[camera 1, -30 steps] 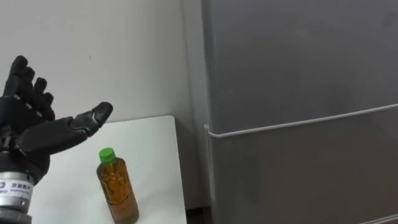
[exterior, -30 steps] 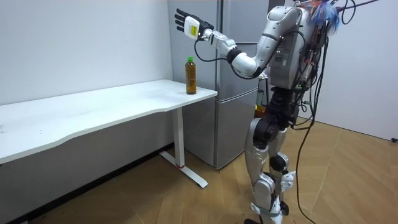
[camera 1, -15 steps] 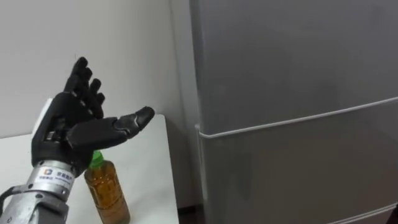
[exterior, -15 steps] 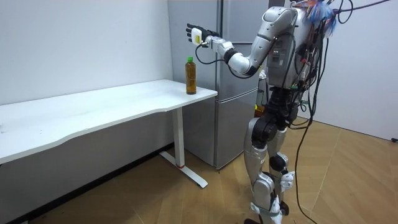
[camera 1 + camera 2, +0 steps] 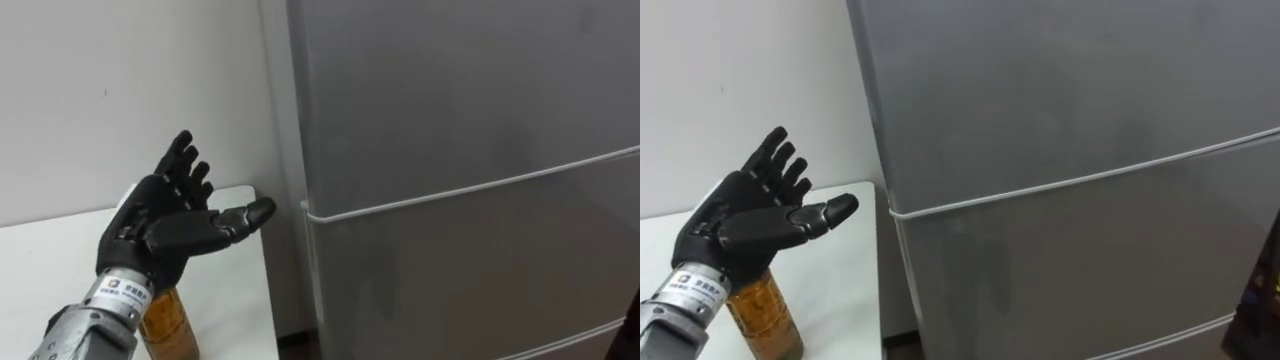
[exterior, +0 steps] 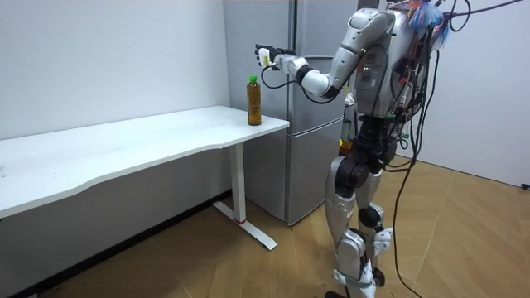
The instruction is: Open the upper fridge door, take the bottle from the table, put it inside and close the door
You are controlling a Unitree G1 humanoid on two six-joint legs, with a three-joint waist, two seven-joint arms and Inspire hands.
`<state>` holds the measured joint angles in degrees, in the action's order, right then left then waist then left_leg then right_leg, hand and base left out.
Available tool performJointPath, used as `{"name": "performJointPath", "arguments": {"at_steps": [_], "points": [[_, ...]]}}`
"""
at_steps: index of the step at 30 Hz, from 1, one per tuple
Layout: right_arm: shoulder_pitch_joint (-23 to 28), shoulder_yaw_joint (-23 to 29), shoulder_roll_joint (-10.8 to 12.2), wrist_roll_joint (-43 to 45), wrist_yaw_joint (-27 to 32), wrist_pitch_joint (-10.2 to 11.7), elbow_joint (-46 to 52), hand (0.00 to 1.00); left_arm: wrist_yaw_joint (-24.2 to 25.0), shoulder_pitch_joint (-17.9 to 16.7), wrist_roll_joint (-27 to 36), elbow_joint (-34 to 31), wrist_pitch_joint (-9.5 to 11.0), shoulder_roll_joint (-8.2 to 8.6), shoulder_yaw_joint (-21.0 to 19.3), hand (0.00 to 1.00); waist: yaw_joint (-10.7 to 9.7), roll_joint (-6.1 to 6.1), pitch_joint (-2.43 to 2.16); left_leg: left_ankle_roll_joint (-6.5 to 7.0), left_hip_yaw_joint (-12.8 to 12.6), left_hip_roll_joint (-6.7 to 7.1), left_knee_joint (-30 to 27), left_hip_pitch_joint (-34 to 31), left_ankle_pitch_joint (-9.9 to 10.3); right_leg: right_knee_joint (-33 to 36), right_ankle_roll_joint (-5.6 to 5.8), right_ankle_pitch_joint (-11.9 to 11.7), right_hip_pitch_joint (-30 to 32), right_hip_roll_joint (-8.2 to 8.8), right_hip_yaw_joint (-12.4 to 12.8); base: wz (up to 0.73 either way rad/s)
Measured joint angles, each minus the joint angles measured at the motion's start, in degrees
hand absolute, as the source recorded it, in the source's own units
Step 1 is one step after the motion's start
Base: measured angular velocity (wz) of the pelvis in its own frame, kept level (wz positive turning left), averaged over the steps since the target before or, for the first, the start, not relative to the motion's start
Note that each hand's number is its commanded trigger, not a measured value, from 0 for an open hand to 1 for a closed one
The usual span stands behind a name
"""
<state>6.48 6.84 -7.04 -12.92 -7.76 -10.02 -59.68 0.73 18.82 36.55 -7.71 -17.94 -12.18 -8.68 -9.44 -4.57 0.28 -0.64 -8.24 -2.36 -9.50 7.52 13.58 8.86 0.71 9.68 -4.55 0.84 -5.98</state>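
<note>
A bottle [image 5: 166, 322] of amber liquid with a green cap [image 6: 253, 79] stands upright near the right end of the white table [image 5: 45, 265], beside the grey fridge [image 5: 460, 110]. Both fridge doors are closed, and a pale seam [image 5: 470, 186] divides the upper door from the lower. My left hand [image 5: 170, 222] is raised open above the bottle, fingers spread and thumb pointing at the fridge's left edge. It holds nothing and hides the bottle's top in the eye views. In the room view the left hand [image 6: 265, 56] hangs above and just right of the bottle [image 6: 254, 101].
The table [image 6: 166, 132] runs along the white wall towards the room view's left, its right end almost meeting the fridge [image 6: 310, 108]. I stand upright on the wooden floor in front of the fridge.
My left hand has come down and moved from over the table towards the fridge's edge, staying open. The eye view has swung right. The bottle has not moved.
</note>
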Motion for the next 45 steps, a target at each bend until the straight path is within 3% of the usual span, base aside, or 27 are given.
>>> {"name": "performJointPath", "arguments": {"at_steps": [8, 29, 45], "points": [[-0.3, -0.1, 0.1, -0.3, 0.1, -0.1, -0.3, 0.00, 0.0, 0.4, 0.1, 0.2, -0.3, 0.04, 3.4, 0.00, -0.8, -0.06, -0.02, 0.00, -0.2, 0.00, 0.0, 0.0, 0.0, -0.1, 0.00, 0.0, -0.1, 0.02, -0.1, 0.00], [-0.9, -1.1, -0.2, -0.3, 0.1, -0.9, -0.2, 0.00, -0.3, 2.3, 0.3, 3.7, -0.5, -0.04, 4.3, 0.00, -2.0, -0.45, 0.03, 0.00, -0.9, 0.01, 0.1, 0.0, 0.0, 0.0, 0.07, -0.2, 0.4, -0.03, 1.1, -0.01], [-1.5, -3.3, -0.5, -0.5, 1.4, 0.2, -0.4, 0.00, -0.6, 3.3, -1.2, 3.2, -0.5, 0.02, 4.5, 0.00, -2.0, -0.80, 0.23, 0.00, -0.8, 0.02, 0.1, -0.3, 0.0, -0.1, 0.11, -0.3, 0.5, 0.00, 0.8, 0.00]]}}
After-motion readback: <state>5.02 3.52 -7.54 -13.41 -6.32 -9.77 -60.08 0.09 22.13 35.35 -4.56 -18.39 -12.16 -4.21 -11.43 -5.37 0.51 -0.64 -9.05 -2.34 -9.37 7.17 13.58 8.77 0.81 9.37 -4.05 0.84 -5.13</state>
